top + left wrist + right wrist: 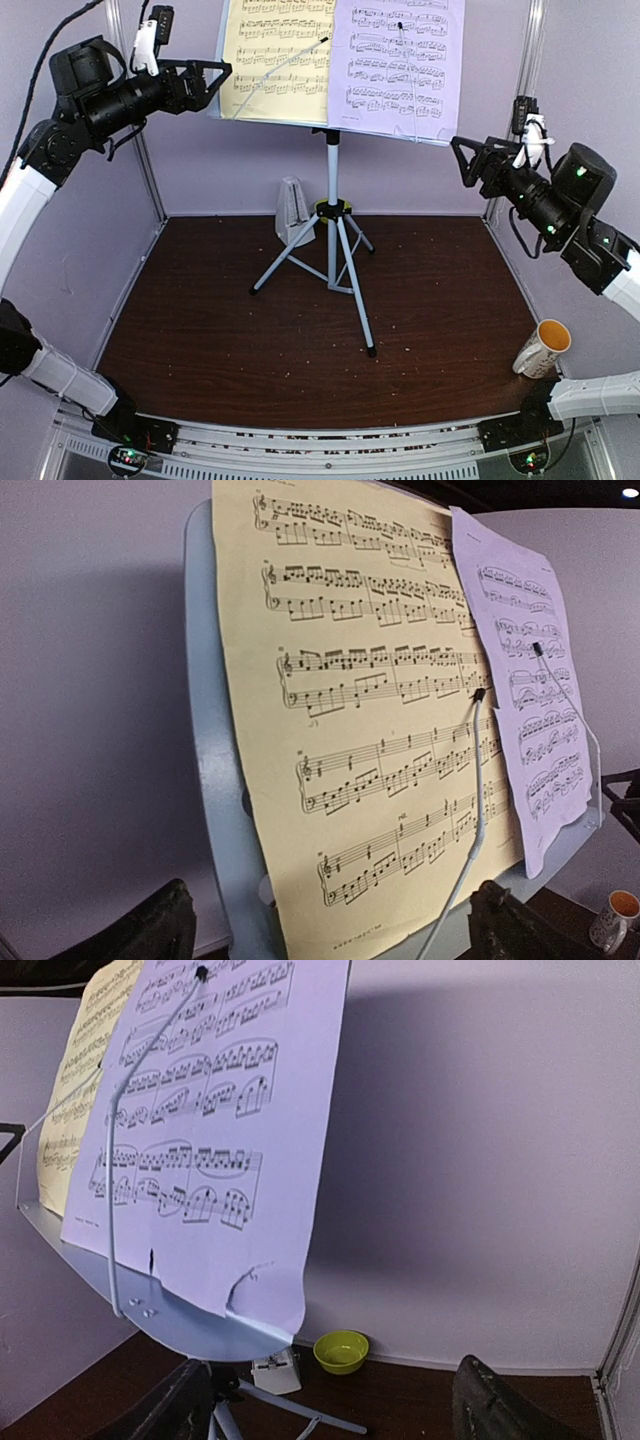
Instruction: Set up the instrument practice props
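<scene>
The white music stand (333,190) stands upright on its grey tripod at the back middle of the table. The yellow sheet (275,55) and the lilac sheet (400,65) rest side by side on its desk, each under a thin wire arm. The white metronome (293,212) stands on the table behind the tripod's left leg. My left gripper (215,80) is open and empty, raised just left of the yellow sheet (370,730). My right gripper (465,160) is open and empty, raised right of the lilac sheet (220,1110), whose lower corner is creased.
A white mug with orange inside (541,348) stands at the right edge near the front. A small green bowl (341,1351) sits by the back wall, right of the metronome (275,1370). Lilac walls close in the back and both sides.
</scene>
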`<state>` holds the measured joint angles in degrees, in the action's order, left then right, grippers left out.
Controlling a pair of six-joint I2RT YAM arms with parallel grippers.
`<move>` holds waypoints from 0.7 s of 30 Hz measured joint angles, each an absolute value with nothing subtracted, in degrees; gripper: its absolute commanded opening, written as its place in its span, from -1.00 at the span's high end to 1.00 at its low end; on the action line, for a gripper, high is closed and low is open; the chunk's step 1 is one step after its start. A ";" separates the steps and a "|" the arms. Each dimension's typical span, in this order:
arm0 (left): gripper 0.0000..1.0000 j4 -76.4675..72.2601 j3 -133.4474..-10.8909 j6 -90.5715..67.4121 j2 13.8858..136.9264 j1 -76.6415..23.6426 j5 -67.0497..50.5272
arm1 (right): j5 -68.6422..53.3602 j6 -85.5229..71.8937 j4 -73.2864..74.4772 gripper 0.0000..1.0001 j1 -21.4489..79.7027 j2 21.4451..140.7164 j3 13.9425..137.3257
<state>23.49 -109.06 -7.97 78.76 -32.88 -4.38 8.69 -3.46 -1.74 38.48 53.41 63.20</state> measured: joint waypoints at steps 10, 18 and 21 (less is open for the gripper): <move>-0.96 24.80 -112.81 -9.82 84.44 -29.54 -4.10 | 7.29 -6.90 0.25 -0.67 38.48 50.78 56.62; -0.96 24.53 -114.26 -10.70 85.23 -26.85 -8.34 | 7.25 -7.55 0.27 -0.67 38.48 50.17 55.77; -0.93 23.97 -115.09 -11.16 87.22 -26.09 -12.12 | 7.22 -7.73 0.32 -0.67 38.48 50.24 55.61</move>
